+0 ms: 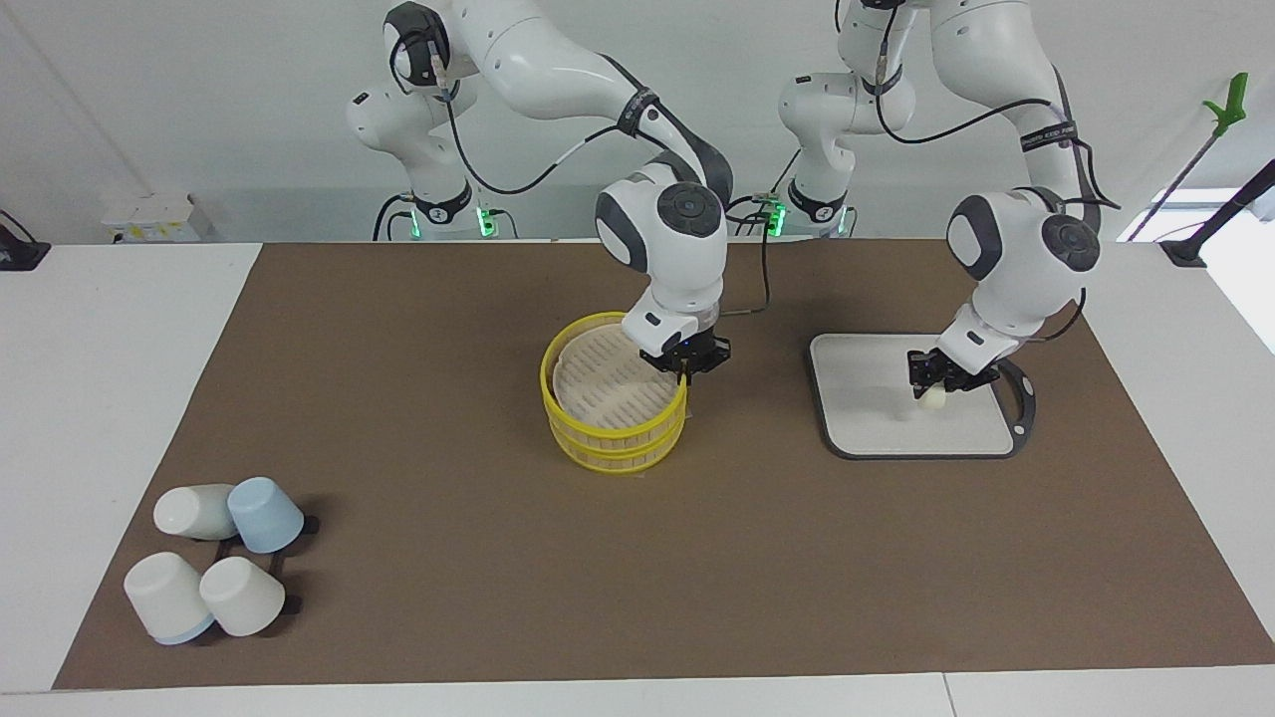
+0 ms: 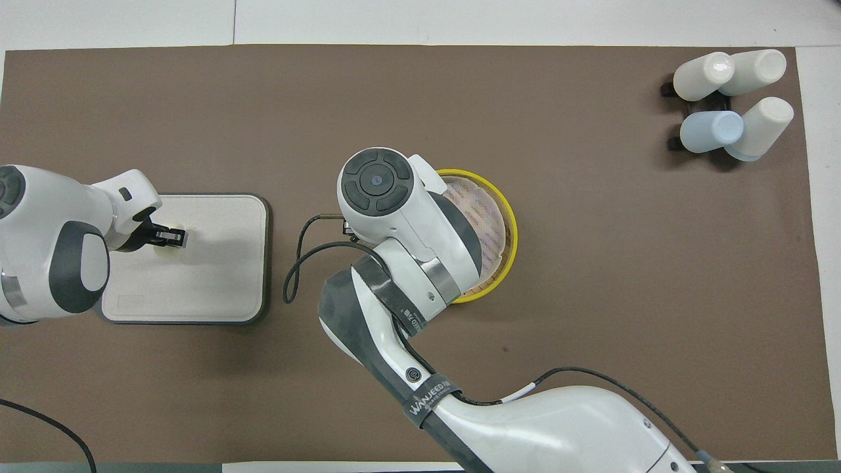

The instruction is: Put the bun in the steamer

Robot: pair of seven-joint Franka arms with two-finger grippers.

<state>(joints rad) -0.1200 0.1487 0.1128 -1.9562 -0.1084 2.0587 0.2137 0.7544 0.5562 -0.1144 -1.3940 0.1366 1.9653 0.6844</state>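
The bun (image 1: 932,398) is a small cream lump held in my left gripper (image 1: 933,386), which is shut on it a little above the gray board (image 1: 867,430); its shadow falls on the board. In the overhead view the left gripper (image 2: 172,236) covers most of the bun (image 2: 159,242). The yellow-rimmed steamer (image 1: 558,403), two tiers stacked, stands mid-table. My right gripper (image 1: 685,368) is shut on the upper tier's rim at the side toward the board. In the overhead view the right arm hides that gripper and part of the steamer (image 2: 506,230).
Several white and pale blue cups (image 1: 214,558) lie on a black rack toward the right arm's end, farthest from the robots; they also show in the overhead view (image 2: 729,98). The gray board (image 2: 223,276) lies toward the left arm's end. A brown mat covers the table.
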